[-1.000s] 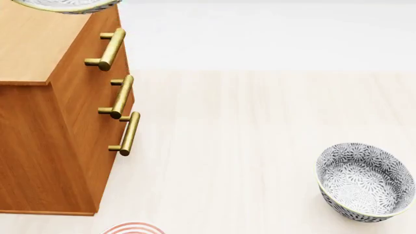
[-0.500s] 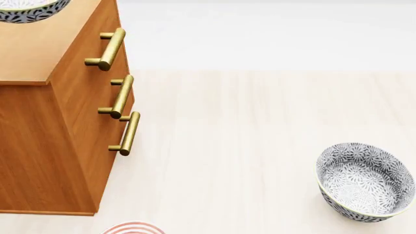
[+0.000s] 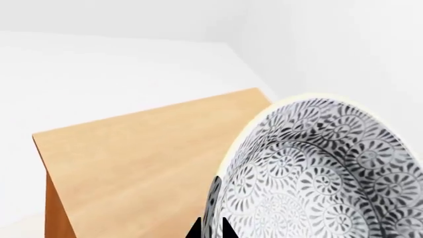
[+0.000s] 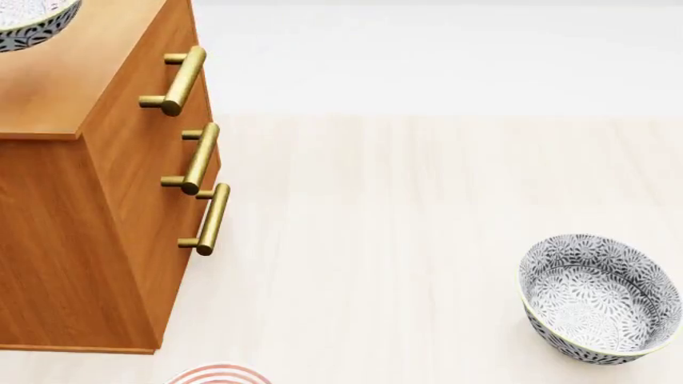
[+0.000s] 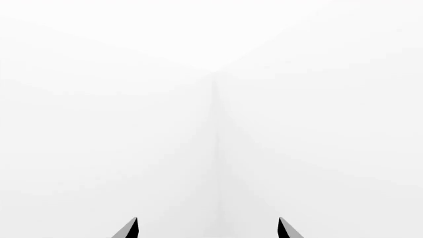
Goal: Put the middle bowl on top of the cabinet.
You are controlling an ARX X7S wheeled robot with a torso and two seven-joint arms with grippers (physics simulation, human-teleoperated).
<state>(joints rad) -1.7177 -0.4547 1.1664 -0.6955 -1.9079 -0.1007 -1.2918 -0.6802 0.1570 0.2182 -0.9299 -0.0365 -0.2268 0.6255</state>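
Note:
My left gripper (image 3: 210,230) is shut on the rim of the middle bowl (image 3: 317,173), a deep white bowl with a dense dark-grey floral pattern, one black fingertip on each side of its wall. The bowl is tilted above the light wooden top of the cabinet (image 3: 145,158). In the head view only an edge of the bowl (image 4: 32,20) shows, over the far left part of the cabinet (image 4: 117,200) top. I cannot tell whether it touches the top. My right gripper (image 5: 208,229) is open with nothing between its fingers, facing bare white walls.
A second, identical patterned bowl (image 4: 600,298) sits on the pale tabletop at the right. The edge of a red-striped plate (image 4: 219,374) shows at the bottom, beside the cabinet's front corner. Three brass handles (image 4: 195,158) stick out of the cabinet's front.
In the head view the held bowl has moved left and slightly down across the cabinet top, from above its front edge towards its far left. Nothing else has moved.

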